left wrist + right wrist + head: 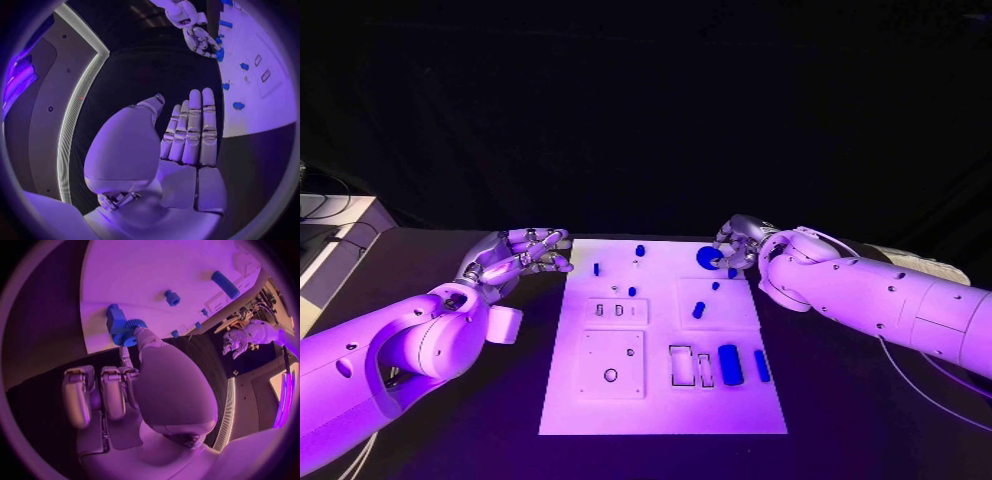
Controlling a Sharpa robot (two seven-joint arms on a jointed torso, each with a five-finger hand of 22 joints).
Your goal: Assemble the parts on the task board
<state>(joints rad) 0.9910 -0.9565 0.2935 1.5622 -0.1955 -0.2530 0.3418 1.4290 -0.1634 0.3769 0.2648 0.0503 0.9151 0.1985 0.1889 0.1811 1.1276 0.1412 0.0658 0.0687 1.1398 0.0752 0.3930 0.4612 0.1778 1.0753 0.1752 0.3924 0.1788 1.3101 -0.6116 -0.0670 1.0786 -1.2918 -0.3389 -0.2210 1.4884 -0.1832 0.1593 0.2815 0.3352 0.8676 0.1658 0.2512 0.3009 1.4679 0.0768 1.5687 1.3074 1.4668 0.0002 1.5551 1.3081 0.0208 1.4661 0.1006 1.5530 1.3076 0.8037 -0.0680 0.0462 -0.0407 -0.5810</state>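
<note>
White and flat, the rectangular task board [664, 400] lies in the middle of the black tabletop [848, 420], its smooth surface broken by shallow rectangular recesses and small round holes. Small blue parts are scattered over it: a stubby blue cylinder [730, 364] lies beside a slimmer blue bar [762, 365] near the board's right edge, and a short blue peg [698, 310] rests further up, with smaller blue studs standing near the far edge.

The right hand [737, 243] is at the board's far right corner, its silver fingers closing on a round blue toothed gear [710, 257]. In the right wrist view the thumb tip presses against the ribbed rim of that gear [129, 332], which sits against a blocky blue piece [115, 319] at the board's edge; one finger reaches out to the gear opposite the thumb, and the other fingers are curled in.

The left hand [519, 254] hovers just off the board's left edge, above the tabletop, holding nothing. In the left wrist view its metallic fingers [190, 127] stretch out straight and side by side, the thumb standing apart.
</note>
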